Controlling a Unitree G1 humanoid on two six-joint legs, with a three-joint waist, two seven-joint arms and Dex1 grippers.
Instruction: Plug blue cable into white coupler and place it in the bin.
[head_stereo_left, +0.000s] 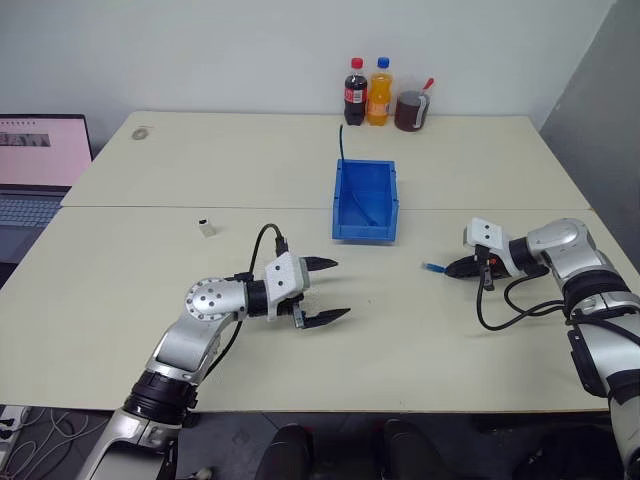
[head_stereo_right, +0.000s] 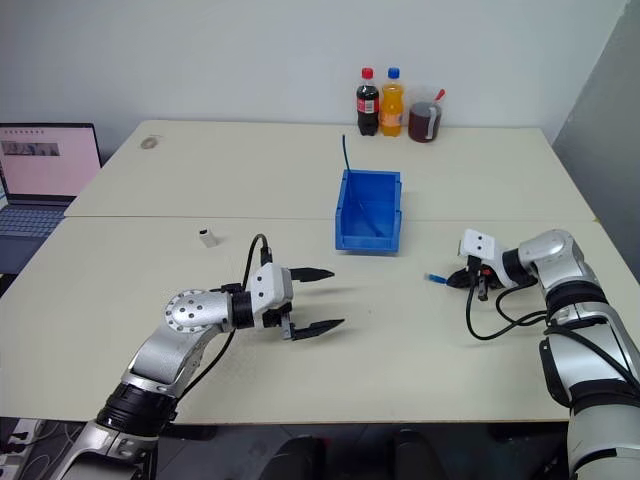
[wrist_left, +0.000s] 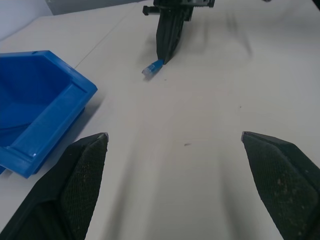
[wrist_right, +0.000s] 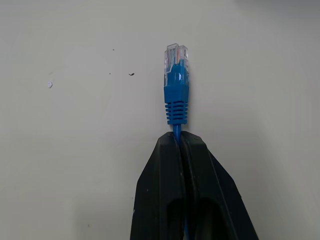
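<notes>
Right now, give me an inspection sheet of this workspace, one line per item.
Surface: pale table, two tops joined at a seam.
Job's things: blue bin near mid-table, with a thin blue line rising behind it; white coupler alone on the table, unplugged; blue cable with its clear plug end sticking out past the right fingers.
Clutter: cola bottle, orange soda bottle and a jug of dark liquid at the far edge.
Grippers: left gripper open, empty, above the table; right gripper shut on the blue cable just behind the plug boot.
Cables: black robot cable looping by the right arm.
Surroundings: laptop at left, white wall.
</notes>
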